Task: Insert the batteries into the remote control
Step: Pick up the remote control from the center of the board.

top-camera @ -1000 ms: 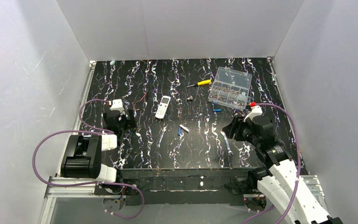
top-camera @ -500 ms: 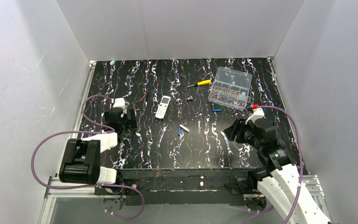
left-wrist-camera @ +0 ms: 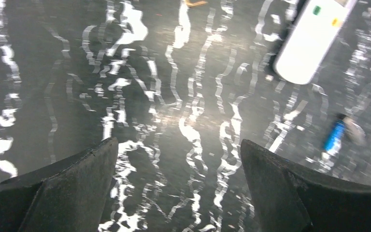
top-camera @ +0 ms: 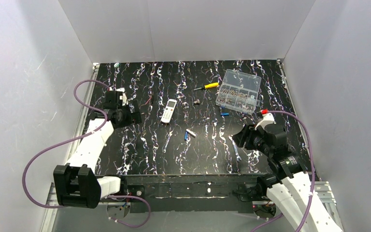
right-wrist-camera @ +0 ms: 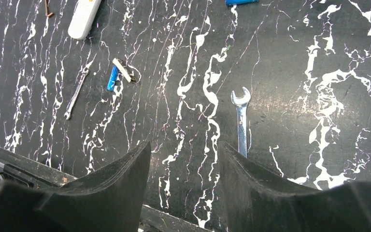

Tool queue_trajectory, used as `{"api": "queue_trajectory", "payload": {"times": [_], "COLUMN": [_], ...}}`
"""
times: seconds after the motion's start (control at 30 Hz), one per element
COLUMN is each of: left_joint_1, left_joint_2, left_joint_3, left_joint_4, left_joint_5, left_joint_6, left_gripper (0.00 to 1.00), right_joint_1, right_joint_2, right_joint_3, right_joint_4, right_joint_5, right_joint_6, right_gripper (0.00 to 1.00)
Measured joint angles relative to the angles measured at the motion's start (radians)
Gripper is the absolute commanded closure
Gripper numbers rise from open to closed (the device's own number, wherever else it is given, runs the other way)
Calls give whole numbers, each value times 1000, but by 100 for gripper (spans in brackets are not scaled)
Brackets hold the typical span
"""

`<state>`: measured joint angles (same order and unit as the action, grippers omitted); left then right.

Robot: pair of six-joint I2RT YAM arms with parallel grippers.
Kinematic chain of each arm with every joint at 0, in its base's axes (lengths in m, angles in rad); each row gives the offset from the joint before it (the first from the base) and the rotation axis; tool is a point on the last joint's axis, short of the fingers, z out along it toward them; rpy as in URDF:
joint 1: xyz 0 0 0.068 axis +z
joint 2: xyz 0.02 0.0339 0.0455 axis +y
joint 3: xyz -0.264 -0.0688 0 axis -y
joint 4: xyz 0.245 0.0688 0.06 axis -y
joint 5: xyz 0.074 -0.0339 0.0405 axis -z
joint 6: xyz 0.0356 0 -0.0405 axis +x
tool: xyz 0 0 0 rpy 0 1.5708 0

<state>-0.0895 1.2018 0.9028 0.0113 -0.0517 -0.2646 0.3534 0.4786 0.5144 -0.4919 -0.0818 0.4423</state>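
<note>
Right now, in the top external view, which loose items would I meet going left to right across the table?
remote control → blue battery → yellow-handled screwdriver → second blue battery → silver wrench. Left out for overlap: thin wrench, clear box.

The remote control (top-camera: 169,110) lies left of the batteries (top-camera: 186,136) and box (top-camera: 239,91).

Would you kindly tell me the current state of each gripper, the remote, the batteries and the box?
left gripper: open, empty.
right gripper: open, empty.
remote control: lying flat, buttons up, not held.
near battery: loose, not loaded.
far battery: loose, not loaded.
clear box: holds small parts; lid unclear.
</note>
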Motion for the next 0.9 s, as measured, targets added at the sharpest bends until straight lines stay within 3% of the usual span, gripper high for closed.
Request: {"api": "queue_trajectory", "payload": {"times": [0.17, 0.33, 0.53, 0.9], "left_joint_1": [-47, -182, -334, -373], "left_joint_2": [56, 190, 396, 595], "left_joint_3": [85, 166, 246, 313], "left_joint_4": [-74, -92, -41, 67], "left_joint_5": [154, 192, 130, -15], "left_joint_6": [-59, -77, -65, 24], "left_gripper": [1, 1, 1, 0], "right_joint_1": [0, 0, 0, 0], "right_joint_2": [12, 14, 27, 20], "right_joint_3": [0, 0, 0, 0], "right_joint_4": [-7, -7, -8, -8], "right_joint_5": [0, -2, -4, 0], "right_joint_6": [3, 16, 29, 53], "right_gripper": [39, 39, 39, 39]}}
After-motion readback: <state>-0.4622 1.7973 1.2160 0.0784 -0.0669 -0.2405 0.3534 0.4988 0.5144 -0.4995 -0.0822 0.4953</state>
